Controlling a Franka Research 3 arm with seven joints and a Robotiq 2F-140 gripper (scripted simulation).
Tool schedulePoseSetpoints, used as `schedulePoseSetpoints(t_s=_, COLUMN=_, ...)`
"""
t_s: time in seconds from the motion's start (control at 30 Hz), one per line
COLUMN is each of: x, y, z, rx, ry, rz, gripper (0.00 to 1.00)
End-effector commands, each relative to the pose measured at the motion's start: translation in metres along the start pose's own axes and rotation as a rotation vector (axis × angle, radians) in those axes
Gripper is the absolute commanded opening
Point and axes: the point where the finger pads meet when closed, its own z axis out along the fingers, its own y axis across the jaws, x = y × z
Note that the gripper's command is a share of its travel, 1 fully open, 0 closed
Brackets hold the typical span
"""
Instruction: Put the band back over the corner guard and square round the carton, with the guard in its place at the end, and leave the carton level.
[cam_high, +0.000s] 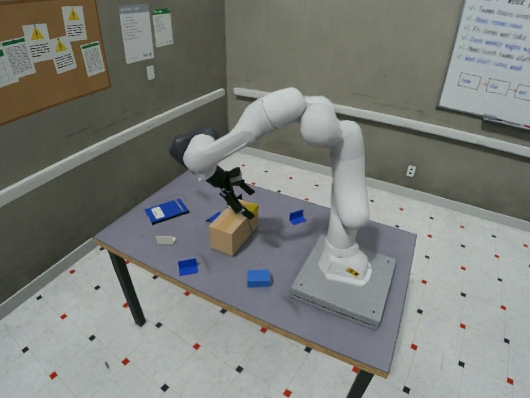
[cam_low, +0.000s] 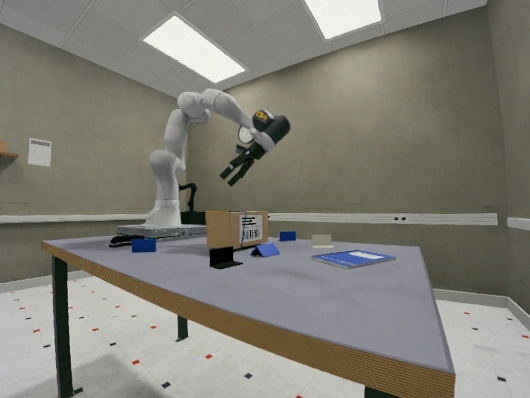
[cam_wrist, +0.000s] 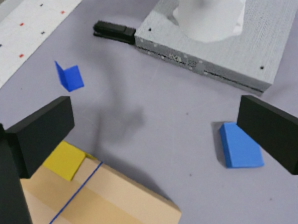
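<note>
While our gripper (cam_low: 235, 173) hangs wide and empty above the carton (cam_high: 231, 230) | thin blue band (cam_wrist: 75, 192) crosses its top beside yellow corner guard (cam_wrist: 65, 160) | we judge band light, stretchy; pinch it mid-span.

White arm (cam_high: 280, 112) arched forward and down; hand (cam_low: 236, 170) tilted, fingers spread wide, empty

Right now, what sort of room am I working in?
Probably a workshop or packing room in an office-type building: a cork notice board with warning sheets, a whiteboard with a checklist, and a carton on a grey work table.
</note>
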Motion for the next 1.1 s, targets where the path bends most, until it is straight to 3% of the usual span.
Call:
schedulePoseSetpoints(t_s=0.0, x=-0.02, y=-0.006, z=0.001, rx=-0.013, ry=-0.096, rz=0.043, gripper=1.0)
schedulePoseSetpoints(t_s=0.43, x=-0.044, y=-0.042, z=0.015, rx=-0.115, ry=-0.343, rz=0.181, gripper=1.0)
schedulePoseSetpoints(t_s=0.5, x=-0.044, y=-0.042, z=0.015, rx=-0.115, ry=-0.343, rz=0.181, gripper=1.0)
schedulePoseSetpoints(t_s=0.9, x=-0.057, y=-0.069, z=0.02, rx=-0.202, ry=-0.54, rz=0.305, gripper=1.0)
schedulePoseSetpoints(t_s=1.07, x=-0.059, y=-0.075, z=0.021, rx=-0.22, ry=-0.579, rz=0.331, gripper=1.0)
